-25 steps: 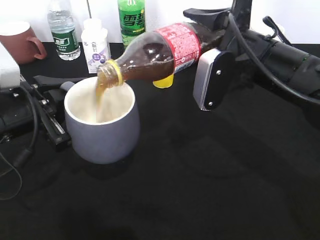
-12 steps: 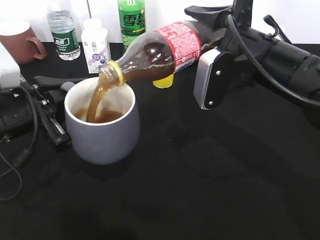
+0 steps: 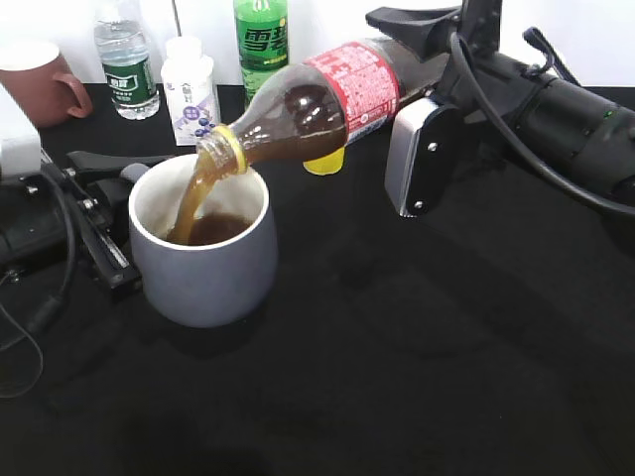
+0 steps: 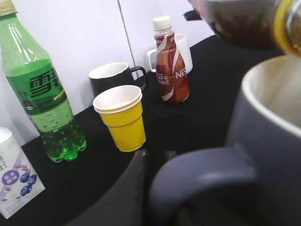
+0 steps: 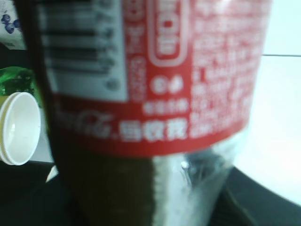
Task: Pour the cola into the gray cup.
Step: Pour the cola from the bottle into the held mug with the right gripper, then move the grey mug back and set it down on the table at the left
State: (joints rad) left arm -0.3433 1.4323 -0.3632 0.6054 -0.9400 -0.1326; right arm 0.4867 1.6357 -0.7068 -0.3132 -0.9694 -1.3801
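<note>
Right gripper (image 3: 422, 59): we hold it closed around the base end of the cola (image 3: 317, 104), tilted neck-down so the stream falls inside the rim. Left gripper (image 3: 104, 213): closed on the handle of the gray cup (image 3: 203, 248), holding it. Cup: above the black table (image 3: 397, 357), partly filled. Beside: yellow paper cup (image 4: 123, 117), green soda bottle (image 4: 40, 89).

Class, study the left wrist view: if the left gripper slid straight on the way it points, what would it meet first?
Probably the yellow paper cup, standing just past the gray cup's handle; the green soda bottle stands to its left. Depth is hard to judge here.
</note>
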